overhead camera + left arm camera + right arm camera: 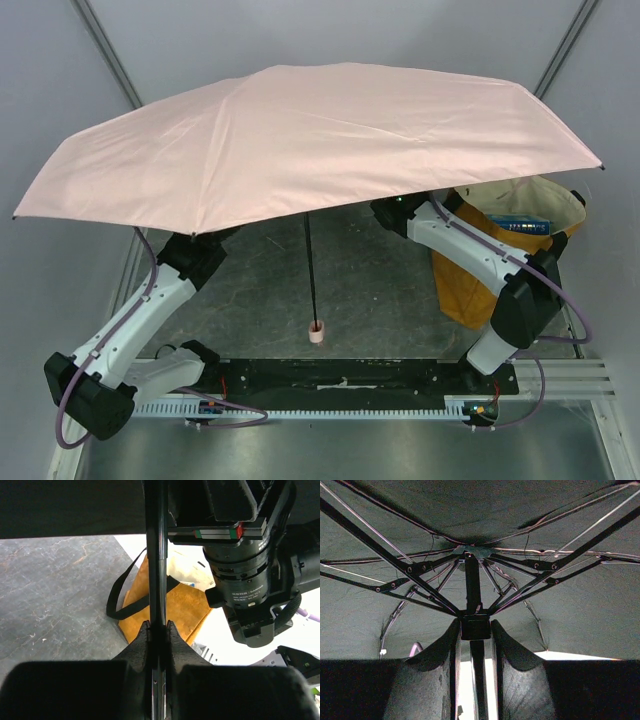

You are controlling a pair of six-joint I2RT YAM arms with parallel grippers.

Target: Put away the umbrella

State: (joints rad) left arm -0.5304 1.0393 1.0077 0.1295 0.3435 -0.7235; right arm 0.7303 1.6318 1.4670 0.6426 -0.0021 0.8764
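Umbrella [300,140] fully open above table [390,290] — pale pink matte fabric, shallow faceted dome, black tips at rim. Thin black shaft [311,265] upright, small pink handle [316,332] at its bottom, near table's near edge. Left gripper [157,630] pinched tight on shaft. Right gripper [475,625] higher, fingers pressed against both sides of square black runner [475,630] under spread metal ribs [395,562]. Canopy overhangs table on both sides — right rim above mustard tote bag [465,290]. Free room only beneath the dome.
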